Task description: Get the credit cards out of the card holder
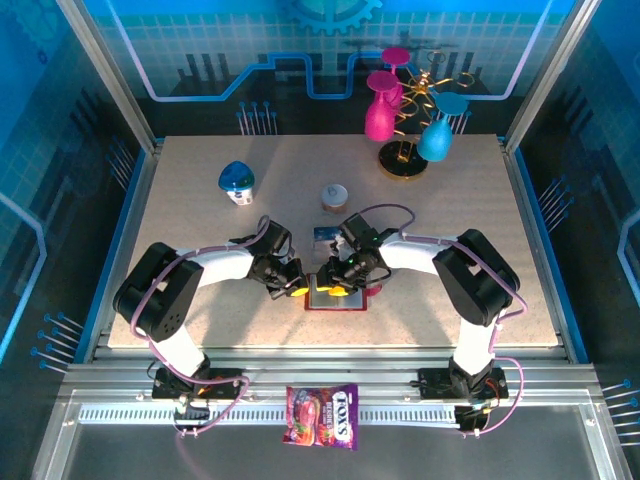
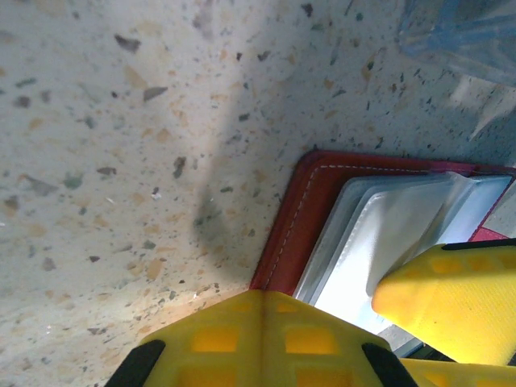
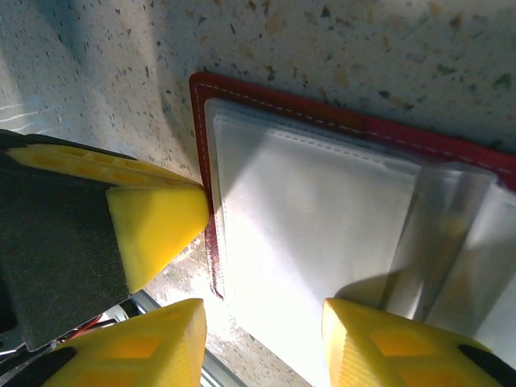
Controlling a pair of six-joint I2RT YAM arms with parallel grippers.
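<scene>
The right gripper (image 3: 262, 322) stands with its jaws partly apart, straddling a see-through pocket (image 3: 306, 210) of the card holder (image 3: 363, 127) and gripping nothing. The left gripper (image 2: 262, 326) has its jaws pressed together, its tip touching the holder's red edge, apparently to pin it down. The holder lies opened flat on the bench (image 2: 97, 161), near the front edge, between the two arms.

Progress: a clear, blue-tinted plastic box stands on the bench just beyond the holder, but how far extraction has come is unclear. Glare whitens the pockets, and whether cards sit inside them cannot be told.

Surface: a level, speckled beige stone-pattern top. Farther back stand a small round pot (image 1: 335, 195), a blue-capped white container (image 1: 237, 183) and a gold rack (image 1: 403, 158) holding pink and blue glasses. A candy packet (image 1: 322, 415) lies on the metal rail in front of the arm bases. Blue printed panels in an aluminium frame enclose the cell.
</scene>
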